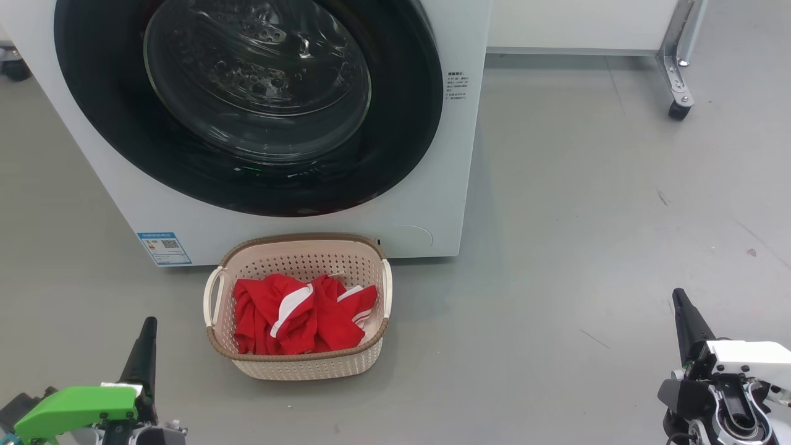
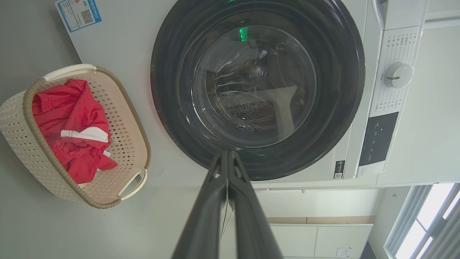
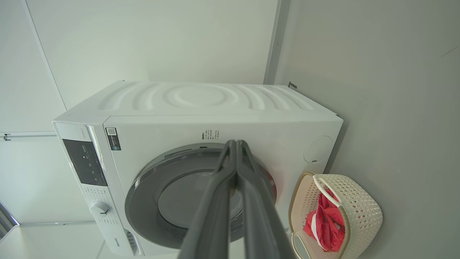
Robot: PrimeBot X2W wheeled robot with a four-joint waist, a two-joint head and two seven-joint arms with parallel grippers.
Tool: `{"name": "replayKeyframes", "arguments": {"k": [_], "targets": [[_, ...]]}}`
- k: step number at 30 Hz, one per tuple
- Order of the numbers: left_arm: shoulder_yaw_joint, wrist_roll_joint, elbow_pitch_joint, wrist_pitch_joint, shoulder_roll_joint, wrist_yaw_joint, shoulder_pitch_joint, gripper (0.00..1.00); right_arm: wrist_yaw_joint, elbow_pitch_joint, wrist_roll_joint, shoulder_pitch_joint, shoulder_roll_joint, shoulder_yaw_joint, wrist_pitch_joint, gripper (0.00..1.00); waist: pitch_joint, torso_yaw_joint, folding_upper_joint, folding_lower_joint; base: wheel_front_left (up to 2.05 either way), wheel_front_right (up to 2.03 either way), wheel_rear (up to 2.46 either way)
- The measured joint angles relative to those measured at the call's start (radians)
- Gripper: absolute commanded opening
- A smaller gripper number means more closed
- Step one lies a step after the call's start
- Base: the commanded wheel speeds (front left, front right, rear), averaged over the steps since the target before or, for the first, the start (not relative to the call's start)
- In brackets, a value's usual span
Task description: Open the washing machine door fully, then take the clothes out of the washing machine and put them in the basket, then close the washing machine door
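Note:
The white washing machine (image 1: 445, 185) fills the upper left of the head view, and its black-rimmed glass door (image 1: 253, 105) lies shut against the front. On the floor right before it stands the cream basket (image 1: 300, 364) holding the red clothes (image 1: 296, 315) with white stripes. My left gripper (image 1: 148, 324) is at the lower left, shut and empty, well short of the basket. At the lower right, far from the basket, my right gripper (image 1: 678, 296) is shut and empty too. The left wrist view shows the door (image 2: 345, 93), the basket (image 2: 21, 118) and the clothes (image 2: 72, 126); its fingers (image 2: 227, 158) are pressed together.
Grey floor (image 1: 587, 247) spreads to the right of the machine. A white cabinet on a metal leg with a caster (image 1: 678, 110) stands at the back right. A blue label (image 1: 164, 247) marks the machine's lower left front. The control panel and dial (image 2: 397, 75) sit on the machine's top strip.

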Motion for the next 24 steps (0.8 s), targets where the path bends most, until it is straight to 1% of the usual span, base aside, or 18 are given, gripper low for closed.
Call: {"name": "replayKeyframes", "arguments": {"k": [24], "targets": [[0.001,0.000,0.001,0.000,-0.001,0.000,0.000,0.00,0.000,-0.001,0.000,0.000,0.000,-0.001,0.000,0.00,0.000,0.000,0.0000,0.0000,0.00,0.00,0.00]]}}
